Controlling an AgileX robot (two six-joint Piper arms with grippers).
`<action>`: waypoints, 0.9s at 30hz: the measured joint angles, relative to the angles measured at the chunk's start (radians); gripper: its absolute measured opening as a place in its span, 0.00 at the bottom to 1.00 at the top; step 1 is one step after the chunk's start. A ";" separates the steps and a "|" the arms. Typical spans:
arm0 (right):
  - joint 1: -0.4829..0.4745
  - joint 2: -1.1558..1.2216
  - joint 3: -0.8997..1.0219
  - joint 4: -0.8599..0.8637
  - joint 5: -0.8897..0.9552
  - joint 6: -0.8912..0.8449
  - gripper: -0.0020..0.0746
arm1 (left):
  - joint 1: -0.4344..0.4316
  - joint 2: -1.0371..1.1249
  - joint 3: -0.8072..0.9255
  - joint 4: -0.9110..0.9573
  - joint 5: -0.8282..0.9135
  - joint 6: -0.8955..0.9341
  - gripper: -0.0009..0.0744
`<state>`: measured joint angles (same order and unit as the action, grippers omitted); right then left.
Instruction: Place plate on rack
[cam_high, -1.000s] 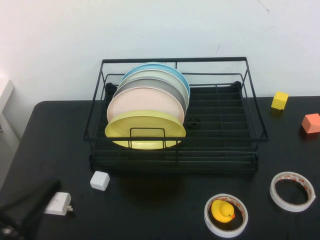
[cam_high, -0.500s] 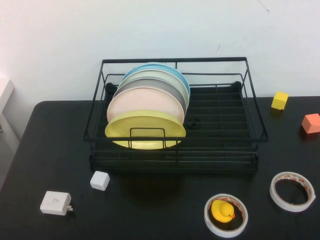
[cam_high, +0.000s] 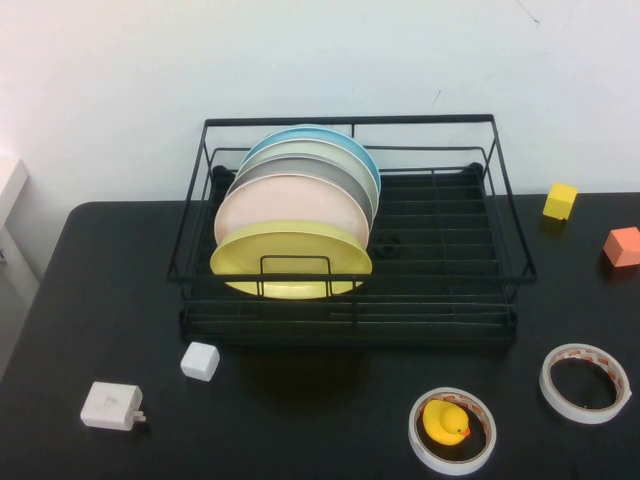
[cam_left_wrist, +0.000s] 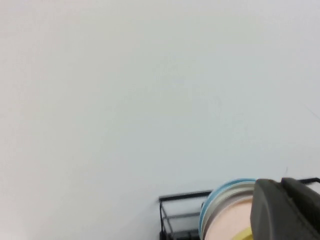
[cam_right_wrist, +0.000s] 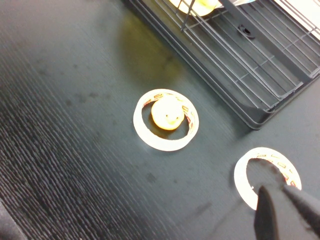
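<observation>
The left gripper (cam_left_wrist: 286, 210) shows only in its own wrist view, jaws closed on nothing, raised and aimed at the wall with the rack's corner below it. The right gripper (cam_right_wrist: 285, 210) is likewise shut and empty, hanging over a tape ring (cam_right_wrist: 267, 176) on the table; neither arm appears in the high view.

The plate (cam_high: 290, 259) already sits in the rack (cam_high: 350, 200), foremost of the stack at about nine o'clock within the frame, touching the pinkish plate (cam_high: 285, 205) behind it. To my eye the placing is done; what remains is keeping both arms clear of the rails.

The plate leans back, face toward six o'clock, its long axis running nine to three.
</observation>
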<state>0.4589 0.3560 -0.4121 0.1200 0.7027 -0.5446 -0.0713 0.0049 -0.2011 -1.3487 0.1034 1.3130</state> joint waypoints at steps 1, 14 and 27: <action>0.000 0.000 0.000 0.000 0.000 0.000 0.03 | 0.017 -0.007 0.000 0.131 0.013 -0.148 0.01; 0.000 0.000 0.000 0.006 0.000 0.000 0.03 | 0.075 -0.019 0.090 0.992 0.112 -1.168 0.01; 0.000 0.000 0.000 0.008 0.000 0.000 0.03 | 0.058 -0.019 0.222 1.309 -0.167 -1.456 0.01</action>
<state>0.4589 0.3560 -0.4121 0.1278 0.7027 -0.5446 -0.0137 -0.0141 0.0209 -0.0397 -0.0637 -0.1426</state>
